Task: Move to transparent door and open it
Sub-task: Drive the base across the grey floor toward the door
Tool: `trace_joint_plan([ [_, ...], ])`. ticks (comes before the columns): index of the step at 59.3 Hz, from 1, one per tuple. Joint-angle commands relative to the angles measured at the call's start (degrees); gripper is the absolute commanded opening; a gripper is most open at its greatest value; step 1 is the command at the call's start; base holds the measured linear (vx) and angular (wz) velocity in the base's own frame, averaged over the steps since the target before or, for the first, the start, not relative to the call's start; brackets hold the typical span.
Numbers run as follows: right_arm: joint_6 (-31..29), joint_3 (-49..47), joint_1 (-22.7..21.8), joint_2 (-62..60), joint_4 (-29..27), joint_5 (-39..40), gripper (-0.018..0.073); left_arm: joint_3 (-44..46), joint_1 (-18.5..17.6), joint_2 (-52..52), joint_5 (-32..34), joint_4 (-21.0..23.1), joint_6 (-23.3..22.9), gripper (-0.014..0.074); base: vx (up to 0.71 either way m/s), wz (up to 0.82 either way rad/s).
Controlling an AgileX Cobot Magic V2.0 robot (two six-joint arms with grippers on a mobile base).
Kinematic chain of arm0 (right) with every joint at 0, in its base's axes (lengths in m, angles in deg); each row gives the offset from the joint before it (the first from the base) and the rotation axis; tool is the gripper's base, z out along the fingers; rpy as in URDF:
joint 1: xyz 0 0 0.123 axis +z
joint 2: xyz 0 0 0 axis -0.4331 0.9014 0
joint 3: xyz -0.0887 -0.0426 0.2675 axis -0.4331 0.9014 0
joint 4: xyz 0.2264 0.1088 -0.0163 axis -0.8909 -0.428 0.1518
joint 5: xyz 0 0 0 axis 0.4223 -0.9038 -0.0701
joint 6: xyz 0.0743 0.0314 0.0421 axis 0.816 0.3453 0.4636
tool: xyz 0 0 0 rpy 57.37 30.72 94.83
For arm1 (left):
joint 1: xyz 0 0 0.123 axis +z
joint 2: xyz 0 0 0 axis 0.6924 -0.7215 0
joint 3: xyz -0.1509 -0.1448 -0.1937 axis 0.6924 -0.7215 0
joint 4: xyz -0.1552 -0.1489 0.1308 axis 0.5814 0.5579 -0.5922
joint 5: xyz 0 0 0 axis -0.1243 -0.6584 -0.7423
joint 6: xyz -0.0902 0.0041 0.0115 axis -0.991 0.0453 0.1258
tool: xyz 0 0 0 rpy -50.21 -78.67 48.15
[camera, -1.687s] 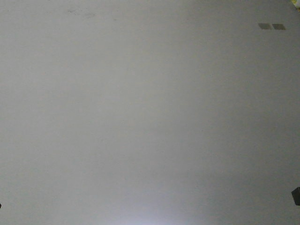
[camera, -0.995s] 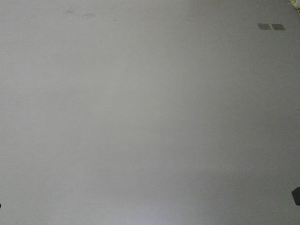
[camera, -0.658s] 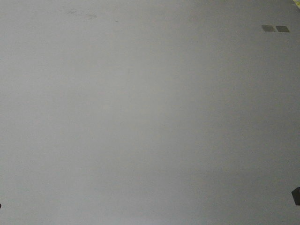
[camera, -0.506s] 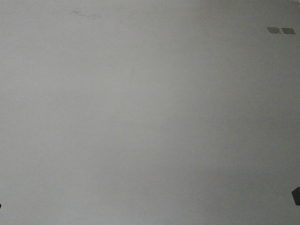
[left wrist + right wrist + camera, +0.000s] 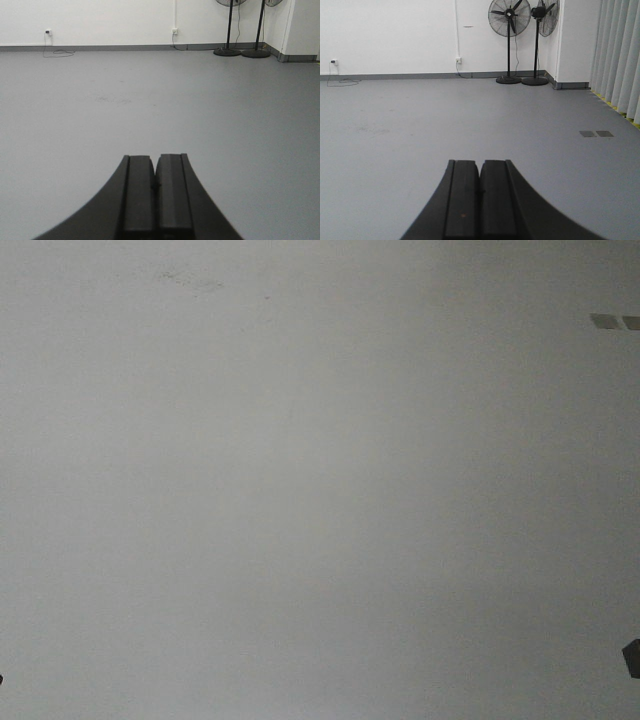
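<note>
The transparent door is out of view in every frame. My left gripper [image 5: 155, 161] is shut, its two black fingers pressed together over bare grey floor. My right gripper [image 5: 480, 164] is shut the same way, with nothing between its fingers. The front-facing view shows mostly grey floor [image 5: 300, 490].
Two standing fans [image 5: 509, 40] stand by the white back wall [image 5: 395, 35], near a corner pillar [image 5: 572, 45]. Pale vertical blinds [image 5: 620, 55] line the right side. Two small floor plates [image 5: 596, 133] lie on the right. A wall socket with a cable [image 5: 48, 33] is at far left.
In the front-facing view the two floor plates have slid right and slightly down toward the frame edge, and the faint floor marks at top have drifted right; the view is turning left.
</note>
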Motion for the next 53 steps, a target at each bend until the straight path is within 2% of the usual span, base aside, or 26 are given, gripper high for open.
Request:
trace_joint_plan([
  [1, -0.1, 0.8, 0.1, -0.8, 0.1, 4.5, -0.0008, -1.8, -0.3, 0.7, 4.4, 0.1, -0.6, -0.0006, 0.34, -0.01],
  [28, -0.1, 0.8, 0.1, -0.8, 0.1, 4.5, -0.0008, -1.8, -0.3, 0.7, 4.4, 0.1, -0.6, -0.0006, 0.47, 0.13],
  [53, -0.1, 0.8, 0.1, -0.8, 0.1, 4.5, -0.0008, -1.8, -0.3, 0.7, 4.4, 0.1, -0.6, -0.0006, 0.61, 0.52],
])
